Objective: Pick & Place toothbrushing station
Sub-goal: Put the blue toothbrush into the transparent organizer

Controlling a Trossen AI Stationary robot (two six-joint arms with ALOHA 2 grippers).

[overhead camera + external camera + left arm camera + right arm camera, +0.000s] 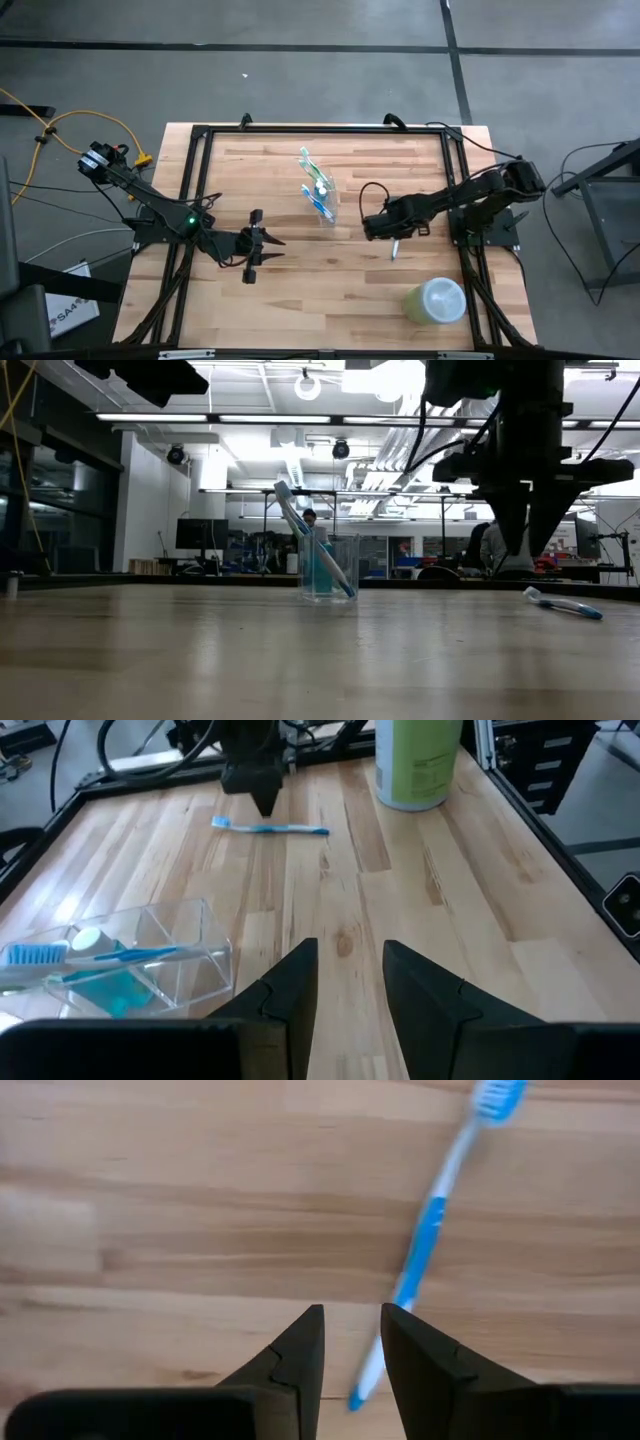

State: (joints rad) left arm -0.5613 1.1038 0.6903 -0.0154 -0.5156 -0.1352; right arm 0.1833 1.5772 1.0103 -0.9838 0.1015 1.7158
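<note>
High view: we find the right gripper (385,228) poised over a loose blue toothbrush (395,249) lying on the table (300,300). The clear cup (328,212), already holding brushes, stands well apart from those jaws, toward the left gripper (262,247), which waits on the cup's other side.

Low view: the toothbrush (565,604) lies flat, with the right gripper (525,535) hanging above and clear of it.

Left wrist view: the left jaws stand slightly parted and empty, the cup (150,965) just beside them.

Right wrist view: the right jaws are narrowly parted, holding nothing; the brush handle (415,1270) runs ahead of the gap, slightly off-centre. We advise opening wider, centring across the handle, then descending.
</note>
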